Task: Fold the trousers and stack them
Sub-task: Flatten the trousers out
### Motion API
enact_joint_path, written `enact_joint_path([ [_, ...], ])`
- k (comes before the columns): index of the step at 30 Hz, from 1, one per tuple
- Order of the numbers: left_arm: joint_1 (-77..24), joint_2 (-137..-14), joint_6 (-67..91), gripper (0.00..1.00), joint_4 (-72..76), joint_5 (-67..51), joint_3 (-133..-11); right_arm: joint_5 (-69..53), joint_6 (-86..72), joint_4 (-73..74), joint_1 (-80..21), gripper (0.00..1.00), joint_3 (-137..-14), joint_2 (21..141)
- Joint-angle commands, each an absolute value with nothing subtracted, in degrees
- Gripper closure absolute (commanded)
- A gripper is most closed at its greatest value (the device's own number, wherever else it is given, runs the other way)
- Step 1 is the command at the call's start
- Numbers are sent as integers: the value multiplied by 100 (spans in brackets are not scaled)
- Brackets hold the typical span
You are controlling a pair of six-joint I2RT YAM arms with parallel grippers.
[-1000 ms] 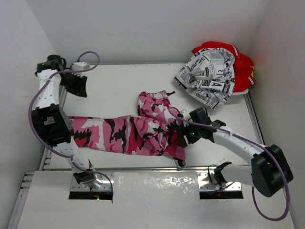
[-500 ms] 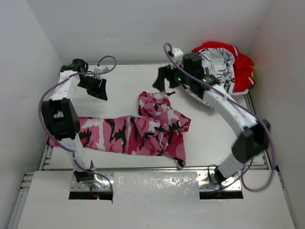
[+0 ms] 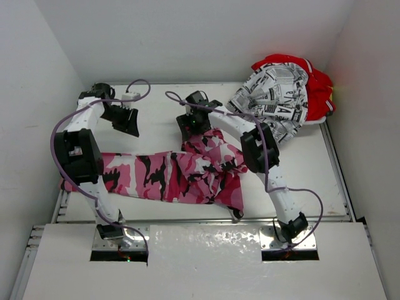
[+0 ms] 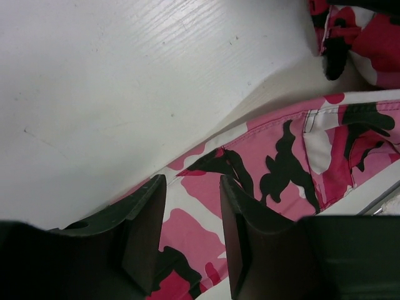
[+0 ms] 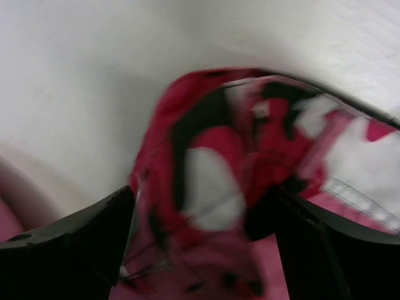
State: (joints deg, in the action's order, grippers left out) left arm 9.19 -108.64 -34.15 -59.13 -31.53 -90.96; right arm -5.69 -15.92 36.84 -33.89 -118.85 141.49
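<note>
1. Pink, white, black and crimson camouflage trousers (image 3: 169,175) are laid across the middle of the top view. The legs are stretched toward the left edge of the table (image 3: 156,103), and the other end is bunched near the centre.
2. White newsprint-patterned trousers (image 3: 275,103) are heaped in the upper right corner over plain red trousers (image 3: 320,87) (only a red rim is seen).
3. The left gripper (image 4: 192,187) is held at the upper left of the top view. Its fingers are parted, with nothing gripped between them.
4. The right gripper (image 5: 203,206) is placed at upper centre, at the bunched end. Its fingers are spread wide on either side of a hump of camouflage cloth. Contact cannot be told, as the wrist view is blurred.
</note>
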Motion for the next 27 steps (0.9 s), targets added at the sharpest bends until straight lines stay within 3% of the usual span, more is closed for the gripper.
enact_joint_path([
  [1,984,-10512,-3428,62,-5766,-3243,-9149,-282,-1530,4042,-3428,26,-11830,13650],
  [2,984,-10512,-3428,62,-5766,-3261,-9176,-203,-1486,4165,-3428,51,-11830,13571],
  [4,984,-10538,-3568,62,-5897,-3462,-9281,269,-1512,4192,-3419,88,-11612,13064],
  [5,967,-10547,-3699,62,-5950,-3611,-9299,446,-1555,4123,-3419,100,-11471,12791],
  [10,896,-10564,-4034,60,-5662,-3386,-8826,1368,-1835,3981,-3340,100,-9971,10735],
  [15,896,-10679,-4271,69,-5143,-2444,-7440,2135,-2697,4184,-2823,100,-7602,8002],
  [20,896,-10582,-4263,69,-4571,-1769,-6593,1995,-3480,4270,-1295,100,-5489,5770],
  [22,896,-10530,-4289,70,-4518,-1618,-6496,1986,-3420,4411,-602,96,-5213,5477],
  [25,896,-10398,-4385,70,-4439,-1486,-6276,2127,-3130,4587,337,77,-4871,5352],
  [27,888,-10293,-4473,71,-4369,-1354,-6074,1770,-2954,4658,1277,77,-4686,5475],
])
